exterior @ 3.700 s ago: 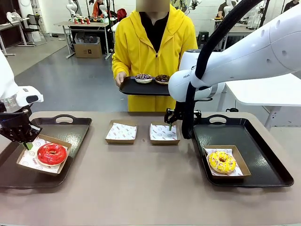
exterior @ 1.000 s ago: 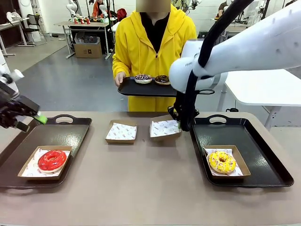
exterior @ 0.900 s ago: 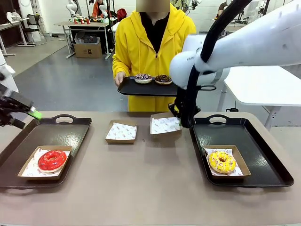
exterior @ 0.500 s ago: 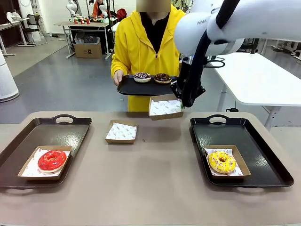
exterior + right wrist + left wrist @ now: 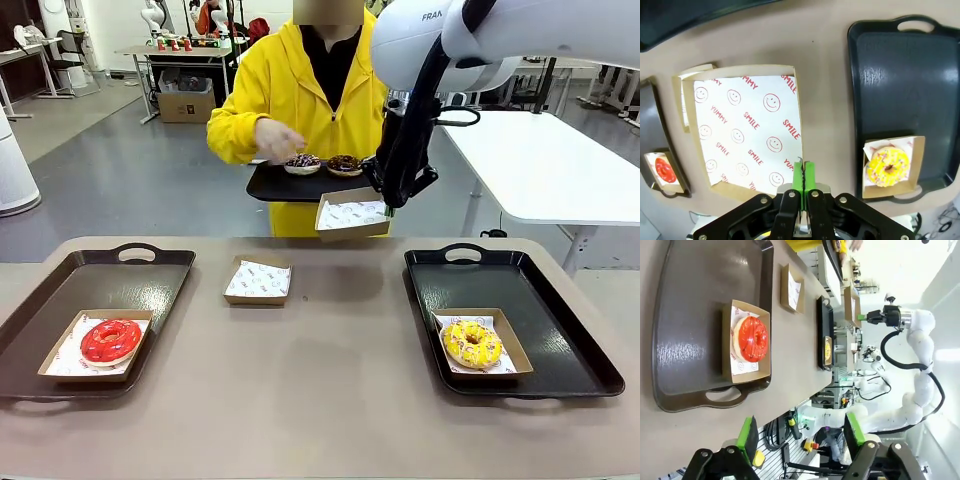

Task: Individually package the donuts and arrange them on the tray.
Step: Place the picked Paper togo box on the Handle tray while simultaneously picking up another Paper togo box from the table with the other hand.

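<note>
The left wrist view gives me the left gripper (image 5: 800,432) plainly: green pads spread wide, nothing between them. At its 11 o'clock lies the red donut (image 5: 752,338) — a glossy ring seated in a brown box (image 5: 726,340) on the left tray (image 5: 685,315), well apart from the pads.

The right wrist view supplies detail the front camera can't resolve. The right gripper (image 5: 803,176) has its pads pressed together on the near rim of a lifted box (image 5: 747,130), pinching cardboard and liner. The white paper reads YUMMY and SMILE in red among smiley faces. The yellow donut (image 5: 888,166), flecked with sprinkles, sits at the pads' 3 o'clock, down on the right tray (image 5: 905,75) in a box of its own, untouched.

The front view adds height and the far side. The lifted box hangs tilted in the air at the table's 12 o'clock, and an empty box (image 5: 258,279) rests on the table between the trays. Beyond, at the right gripper's 10 o'clock, a person's tray (image 5: 270,187) carries the sprinkled dark donut (image 5: 304,162) and the chocolate donut (image 5: 345,163) side by side — the person's hand (image 5: 278,138) is just beside the sprinkled one.
</note>
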Action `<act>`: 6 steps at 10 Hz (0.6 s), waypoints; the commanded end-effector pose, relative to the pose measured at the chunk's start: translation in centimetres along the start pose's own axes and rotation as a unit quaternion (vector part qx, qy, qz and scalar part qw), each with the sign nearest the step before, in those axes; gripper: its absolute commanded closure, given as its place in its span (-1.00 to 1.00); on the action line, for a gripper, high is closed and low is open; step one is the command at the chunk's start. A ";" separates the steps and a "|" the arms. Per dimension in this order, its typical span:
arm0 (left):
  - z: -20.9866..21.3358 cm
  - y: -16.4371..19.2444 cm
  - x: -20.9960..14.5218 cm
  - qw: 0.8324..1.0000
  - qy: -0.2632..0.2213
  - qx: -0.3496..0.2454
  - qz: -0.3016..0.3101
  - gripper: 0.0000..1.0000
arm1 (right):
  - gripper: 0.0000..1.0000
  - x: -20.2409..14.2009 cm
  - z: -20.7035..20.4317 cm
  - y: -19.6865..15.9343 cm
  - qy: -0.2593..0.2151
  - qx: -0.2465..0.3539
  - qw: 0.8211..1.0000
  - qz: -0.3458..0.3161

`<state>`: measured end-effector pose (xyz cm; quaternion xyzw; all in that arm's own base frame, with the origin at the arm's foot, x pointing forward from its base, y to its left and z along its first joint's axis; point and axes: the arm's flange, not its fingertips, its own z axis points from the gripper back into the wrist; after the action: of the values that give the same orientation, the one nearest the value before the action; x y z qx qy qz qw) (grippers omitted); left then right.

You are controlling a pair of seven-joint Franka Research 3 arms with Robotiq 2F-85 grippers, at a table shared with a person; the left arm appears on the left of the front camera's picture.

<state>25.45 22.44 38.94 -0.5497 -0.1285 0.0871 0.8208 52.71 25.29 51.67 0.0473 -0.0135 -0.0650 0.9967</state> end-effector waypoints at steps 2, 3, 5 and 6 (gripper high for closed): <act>0.7 1.1 2.0 1.000 0.007 0.003 0.000 -0.78 | 1.00 1.2 0.0 1.0 0.004 -0.014 1.000 -0.018; 0.9 1.4 2.0 1.000 0.007 0.014 -0.008 -0.78 | 1.00 1.6 -0.6 1.1 -0.004 -0.021 1.000 -0.004; 0.4 1.0 1.3 1.000 0.005 0.001 0.012 -0.78 | 1.00 0.5 -0.2 0.3 0.003 -0.001 1.000 -0.006; 0.4 1.0 1.3 1.000 0.005 0.001 0.012 -0.78 | 1.00 0.5 -0.2 0.3 0.003 -0.001 1.000 -0.006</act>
<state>26.96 23.76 38.12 -0.5437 -0.1087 0.0939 0.8269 53.69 25.64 51.22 0.0424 -0.0117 -0.0684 0.9967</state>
